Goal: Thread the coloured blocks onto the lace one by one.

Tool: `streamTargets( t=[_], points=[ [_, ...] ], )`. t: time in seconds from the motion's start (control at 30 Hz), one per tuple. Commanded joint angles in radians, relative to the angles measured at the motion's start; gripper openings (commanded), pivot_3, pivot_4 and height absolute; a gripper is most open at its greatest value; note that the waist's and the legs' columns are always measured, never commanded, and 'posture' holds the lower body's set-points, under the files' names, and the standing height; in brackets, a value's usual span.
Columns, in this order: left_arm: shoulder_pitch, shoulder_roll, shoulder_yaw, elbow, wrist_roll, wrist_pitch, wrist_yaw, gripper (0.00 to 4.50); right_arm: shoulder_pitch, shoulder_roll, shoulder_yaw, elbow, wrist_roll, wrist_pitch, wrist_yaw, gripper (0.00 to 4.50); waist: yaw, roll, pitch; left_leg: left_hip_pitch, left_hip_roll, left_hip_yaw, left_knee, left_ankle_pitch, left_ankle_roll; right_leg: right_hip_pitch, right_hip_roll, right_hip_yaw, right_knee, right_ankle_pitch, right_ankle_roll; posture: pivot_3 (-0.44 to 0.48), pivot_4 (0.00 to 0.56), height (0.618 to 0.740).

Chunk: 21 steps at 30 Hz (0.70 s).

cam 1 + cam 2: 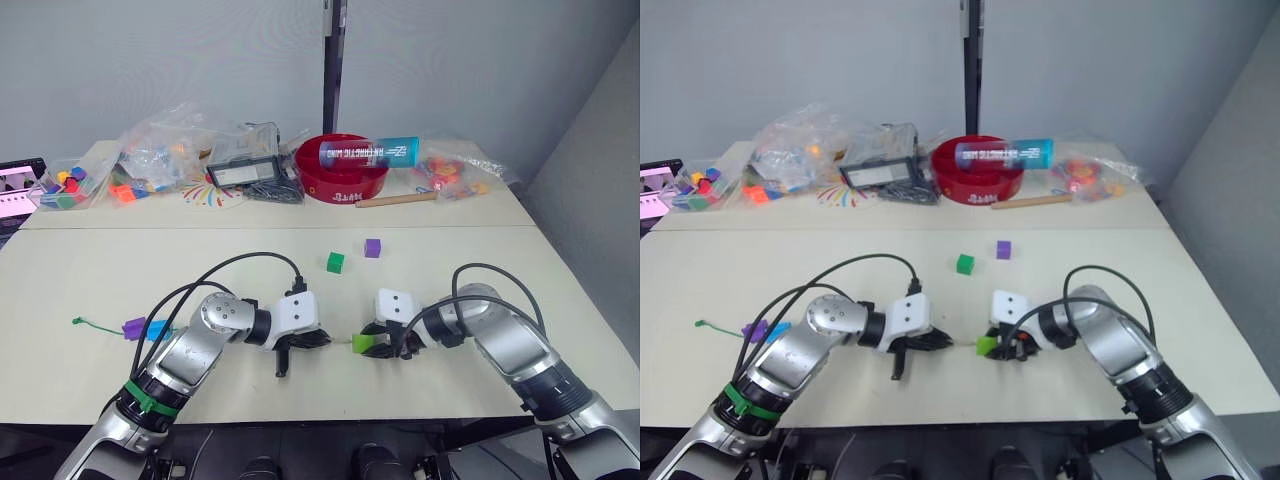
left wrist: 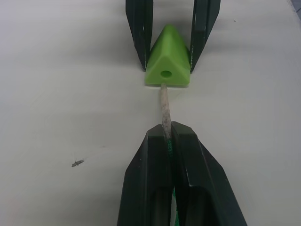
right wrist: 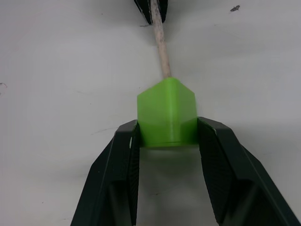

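Alignment decides it. Head view: left tool (image 1: 300, 345) pinches the lace (image 1: 100, 324), right tool (image 1: 378, 345) clamps the light green block (image 1: 363, 343) just right of it. Left wrist view: pale tip (image 2: 164, 106) sits just below the block's hole (image 2: 166, 74) (not yet through). Right wrist view: tip meets block's far face.

Smooth plastic light green block (image 2: 168, 66); matt table (image 2: 70, 94).
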Motion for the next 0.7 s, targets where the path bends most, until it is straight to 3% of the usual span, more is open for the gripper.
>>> streamTargets(
  t=[0.03, 0.7],
  points=[
    [-0.025, -0.021, -0.008, -0.021, -0.007, -0.012, 0.002, 0.0, 0.019, 0.006, 0.03, -0.013, -0.008, 0.015, -0.007, 1.31, 0.0, 0.0, 0.0, 0.0, 0.0, 0.0, 0.0, 0.0, 0.0, 0.0, 0.0, 0.0, 0.0, 0.0, 0.0, 0.0, 0.15, 0.731],
    [-0.077, -0.133, -0.065, 0.028, 0.014, -0.02, 0.012, 0.0, 0.02, 0.015, 0.027, -0.046, -0.003, 0.062, -0.018, 1.31, 0.009, 0.0, 0.0, 0.0, -0.001, 0.0, 0.005, 0.0, 0.0, 0.003, 0.0, 0.0, 0.0, 0.001, 0.002, 0.0, 0.15, 0.731]
  ],
)
